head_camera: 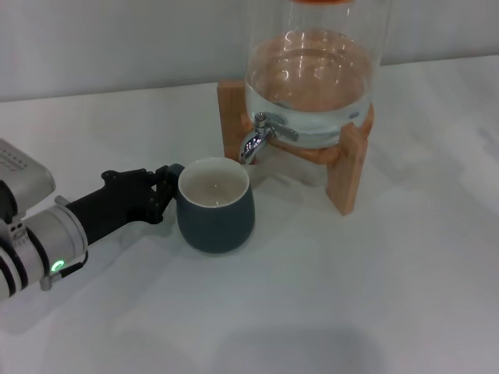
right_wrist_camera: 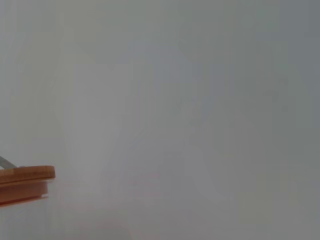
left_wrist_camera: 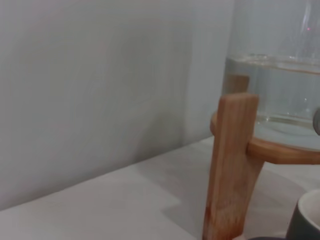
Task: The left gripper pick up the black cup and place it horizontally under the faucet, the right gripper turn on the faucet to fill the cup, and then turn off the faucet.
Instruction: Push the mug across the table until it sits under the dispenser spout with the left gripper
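**Cup set under the tap; filling not begun**

White tabletop (head_camera: 351, 296), left to right: the left gripper (head_camera: 168, 191) sits at the black cup (head_camera: 215, 206), apparently clamping its handle side. Upright, the cup stands just below the faucet (head_camera: 261, 136). No water flows; opening and closing remain.

A white table and a plain wall

The table (head_camera: 374, 296) is white and smooth. Soft grey shadows lie on it. Behind it stands a bare, pale grey wall (head_camera: 117, 47). The wall meets the back edge of the table. The light is soft and even.
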